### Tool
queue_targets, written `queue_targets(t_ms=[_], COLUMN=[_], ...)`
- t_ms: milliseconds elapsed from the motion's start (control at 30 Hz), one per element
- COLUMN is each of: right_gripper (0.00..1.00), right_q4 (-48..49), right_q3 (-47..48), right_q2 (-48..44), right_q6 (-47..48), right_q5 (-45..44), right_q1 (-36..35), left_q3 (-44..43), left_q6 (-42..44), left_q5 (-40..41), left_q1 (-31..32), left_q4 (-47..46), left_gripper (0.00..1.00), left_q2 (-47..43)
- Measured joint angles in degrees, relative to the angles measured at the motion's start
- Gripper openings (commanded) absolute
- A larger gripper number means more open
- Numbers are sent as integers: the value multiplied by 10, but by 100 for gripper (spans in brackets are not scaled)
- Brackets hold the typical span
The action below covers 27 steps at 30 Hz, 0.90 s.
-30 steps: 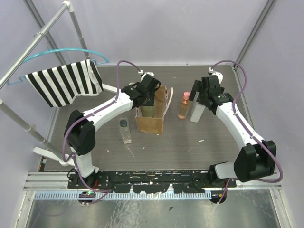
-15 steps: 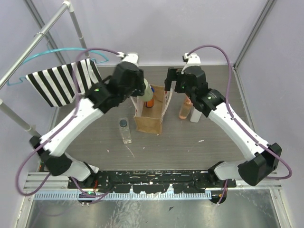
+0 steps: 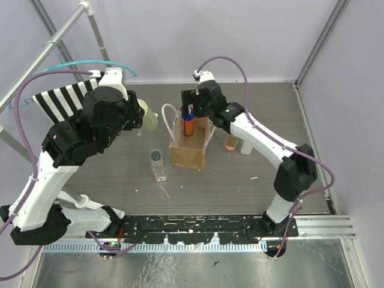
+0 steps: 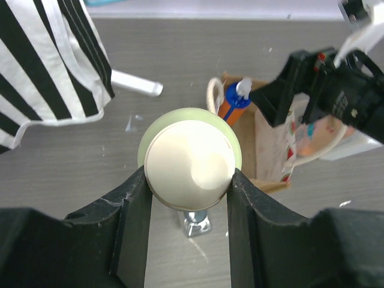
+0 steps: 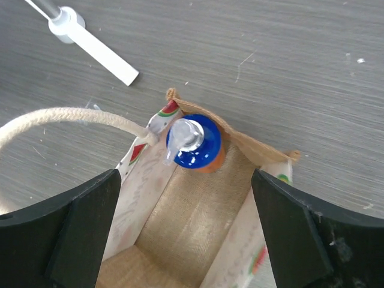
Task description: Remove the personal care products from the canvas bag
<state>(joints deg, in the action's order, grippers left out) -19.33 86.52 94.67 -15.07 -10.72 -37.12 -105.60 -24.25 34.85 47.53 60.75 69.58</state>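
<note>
Left gripper (image 4: pixel 188 192) clamps one cream-capped olive bottle (image 4: pixel 189 161); right gripper (image 5: pixel 185 198) gapes above one blue-capped orange pump bottle (image 5: pixel 195 144), seemingly half-hidden in the tan canvas bag (image 3: pixel 189 157).

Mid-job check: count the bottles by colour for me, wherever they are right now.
Orange bottles: 2 (blue-capped bottle, pink-capped bottle)
Clear bottle: 1
White bottle: 1
Olive bottle: 1
Total: 5

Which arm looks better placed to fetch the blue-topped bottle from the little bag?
Right. The right gripper hangs open directly over the blue-capped orange bottle in the canvas bag; the left gripper is shut on the olive bottle, beside the bag.
</note>
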Motion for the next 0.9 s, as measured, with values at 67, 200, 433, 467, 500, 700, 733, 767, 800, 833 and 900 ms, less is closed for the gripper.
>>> queue_targets(t_ms=[67,200,433,467,500,700,733,767,800,833,900], right_gripper=[95,94,93,92,90,39,33,27,23,22,18], right_q4=[-7,-23,-33,-35,-35,-34,-34,-34,-32,-32,-32], right_q3=[23,68,84,84,84,87,89,89,89,89,88], right_q2=[38,108,179,186,191,213,213,213,213,213,212], right_q6=[-1,-2,-3,-5,-5,-4,-2,-2,-2,1,4], right_q5=[8,14,3,-2,-7,-34,-38,-42,-46,-48,-53], right_q1=[-5,-14,-18,-18,-18,-18,-18,-18,-18,-18,-19], left_q3=[0,30,142,163,180,300,323,346,368,389,417], left_q6=[-3,-13,-35,-38,-41,-58,-60,-62,-64,-66,-71], left_q5=[-3,-9,-8,-8,-8,2,0,-5,-10,-17,-25], left_q1=[0,2,2,0,-1,-24,-26,-29,-31,-33,-36], left_q4=[28,46,52,49,48,-50,-60,-69,-76,-83,-91], left_gripper=[0,0,0,0,0,10,10,10,9,8,5], left_q2=[4,4,-23,-28,-32,-88,-94,-94,-93,-88,-70])
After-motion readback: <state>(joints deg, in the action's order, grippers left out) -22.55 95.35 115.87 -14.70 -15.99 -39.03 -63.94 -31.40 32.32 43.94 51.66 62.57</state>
